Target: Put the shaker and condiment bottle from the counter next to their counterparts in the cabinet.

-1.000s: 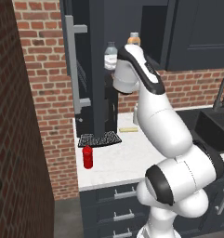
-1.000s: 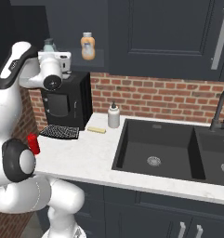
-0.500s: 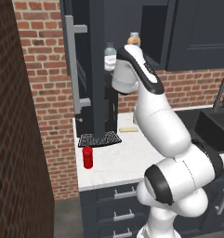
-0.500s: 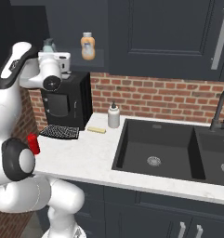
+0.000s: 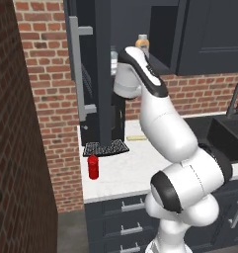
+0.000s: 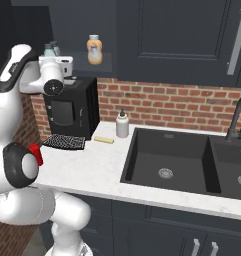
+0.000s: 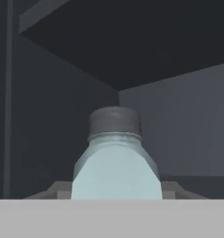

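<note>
My gripper (image 7: 115,191) is shut on the shaker (image 7: 115,162), a pale grey-blue jar with a dark grey cap, held upright. It is raised to the open cabinet (image 6: 157,35), level with its lower shelf, and dark inner walls lie behind it. In the right base view the shaker (image 6: 52,48) sticks up above the hand, left of the orange bottle with a pale cap (image 6: 94,50) on the shelf. The red condiment bottle (image 5: 93,166) stands on the counter (image 5: 135,163) near its left end, below the open door (image 5: 98,74).
A black coffee machine (image 6: 72,107) with a grille tray stands under the cabinet. Beside it are a white pump bottle (image 6: 122,125) and a yellow sponge (image 6: 104,139). A dark sink (image 6: 167,160) with a faucet (image 6: 237,120) is to the right. A brick wall (image 5: 21,148) closes the left.
</note>
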